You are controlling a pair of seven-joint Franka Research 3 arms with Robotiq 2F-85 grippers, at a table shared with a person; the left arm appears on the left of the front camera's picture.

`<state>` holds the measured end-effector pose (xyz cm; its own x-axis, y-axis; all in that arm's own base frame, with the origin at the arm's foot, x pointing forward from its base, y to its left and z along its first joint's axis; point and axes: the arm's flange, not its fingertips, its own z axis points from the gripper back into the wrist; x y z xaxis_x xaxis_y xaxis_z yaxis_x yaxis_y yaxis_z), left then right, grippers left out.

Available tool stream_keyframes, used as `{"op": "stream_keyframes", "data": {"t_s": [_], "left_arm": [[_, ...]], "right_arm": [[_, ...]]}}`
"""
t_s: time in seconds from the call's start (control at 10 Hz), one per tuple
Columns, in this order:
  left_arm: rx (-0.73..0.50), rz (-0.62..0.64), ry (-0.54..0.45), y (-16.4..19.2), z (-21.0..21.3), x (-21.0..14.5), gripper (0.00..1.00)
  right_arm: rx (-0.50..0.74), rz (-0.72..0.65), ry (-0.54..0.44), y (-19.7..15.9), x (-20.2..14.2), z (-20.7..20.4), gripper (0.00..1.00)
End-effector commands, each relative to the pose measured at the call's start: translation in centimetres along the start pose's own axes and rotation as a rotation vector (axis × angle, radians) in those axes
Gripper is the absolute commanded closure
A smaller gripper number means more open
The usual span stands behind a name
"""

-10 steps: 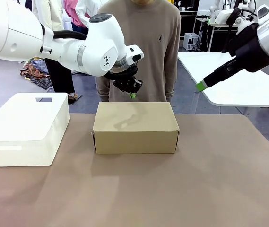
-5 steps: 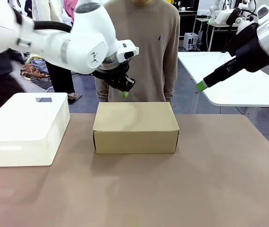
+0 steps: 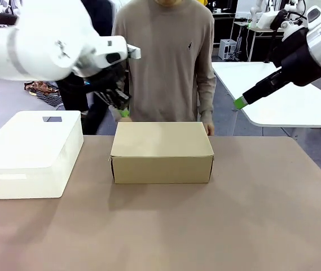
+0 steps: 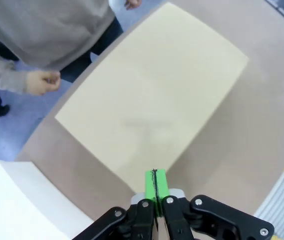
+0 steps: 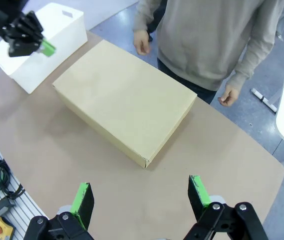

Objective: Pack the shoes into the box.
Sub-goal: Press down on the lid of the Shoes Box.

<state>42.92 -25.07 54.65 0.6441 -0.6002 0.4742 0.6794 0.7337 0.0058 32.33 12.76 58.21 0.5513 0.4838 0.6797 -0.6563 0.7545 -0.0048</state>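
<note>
Table (image 3: 262,226): box (image 3: 161,151) sits mid, lid down, so I can't tell what's inside. White bin (image 3: 30,153) just beside it, my L side. L gripper (image 3: 124,112) above box's far-L corner, pads pressed together, empty. R gripper (image 5: 141,198) high up, fingers spread wide, empty.

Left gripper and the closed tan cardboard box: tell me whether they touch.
Apart. In the right wrist view the left gripper, fingers pressed shut, hangs over the white plastic bin, off the tan cardboard box.
</note>
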Motion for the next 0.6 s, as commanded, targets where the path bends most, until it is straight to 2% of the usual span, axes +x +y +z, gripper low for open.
{"op": "stream_keyframes", "data": {"t_s": [0.0, 0.3, 0.4, 0.5], "left_arm": [[-0.093, -0.138, 0.071, 1.5, 2.8, -2.9, 0.62], [-0.131, -0.252, 0.115, 2.3, 5.0, -7.3, 0.04], [-0.122, -0.275, 0.115, 2.6, 5.6, -9.5, 0.00], [-0.114, -0.308, 0.113, 2.8, 6.2, -11.3, 0.00]], "right_arm": [[-0.002, 0.008, 0.006, -0.1, -0.1, 0.0, 0.00], [-0.002, 0.008, 0.006, -0.1, -0.1, 0.0, 0.00], [-0.002, 0.008, 0.006, -0.1, -0.1, 0.0, 0.00], [-0.002, 0.008, 0.006, -0.1, -0.1, 0.0, 0.00]]}}
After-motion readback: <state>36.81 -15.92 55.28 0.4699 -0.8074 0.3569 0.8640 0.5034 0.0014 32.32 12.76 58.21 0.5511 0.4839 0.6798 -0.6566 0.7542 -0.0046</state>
